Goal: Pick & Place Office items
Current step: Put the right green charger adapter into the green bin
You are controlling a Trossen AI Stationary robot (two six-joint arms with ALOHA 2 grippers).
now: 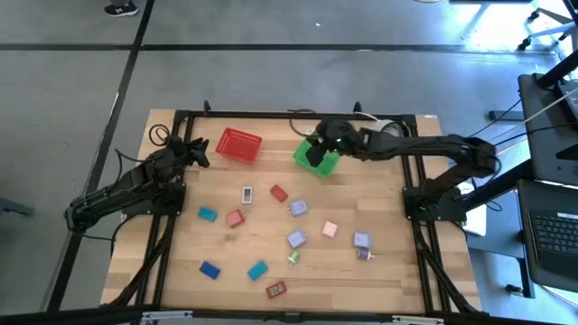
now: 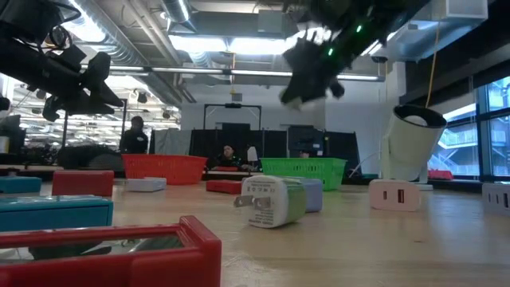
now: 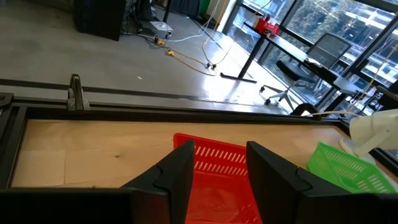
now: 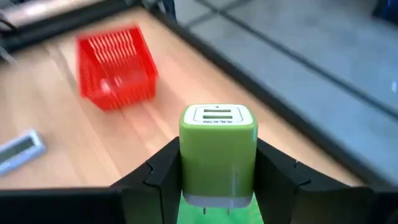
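High view: wooden table (image 1: 388,194) with two dark arms. Right gripper (image 1: 318,149) reaching over the green basket (image 1: 327,164) at the far edge, near the middle. Left gripper (image 1: 194,149) waiting at the far left part, just beside the red basket (image 1: 239,145). Office items scattered across the middle and near part: a white flat piece (image 1: 247,194), red block (image 1: 278,192), lavender charger (image 1: 298,208), teal block (image 1: 208,214), pink block (image 1: 330,229), blue block (image 1: 209,269), red-framed piece (image 1: 276,289), all apart from both grippers.

Low view: right gripper (image 2: 307,76) hanging high above the green basket (image 2: 304,171), dark and blurred. Left gripper (image 2: 92,84) also raised, at upper left. A green-and-white charger (image 2: 269,200) lying on its side in the middle of the table, prongs toward the left. Red basket (image 2: 163,167) farther behind. People in the room behind.

Left wrist view: left fingers (image 3: 177,174) partly open, nothing between them, red basket (image 3: 219,180) just beyond them.

Right wrist view: right fingers (image 4: 158,171) clamped on both sides of a green charger block (image 4: 217,155), upright, two USB slots on its top face. Red basket (image 4: 115,62) well apart, on the wood.
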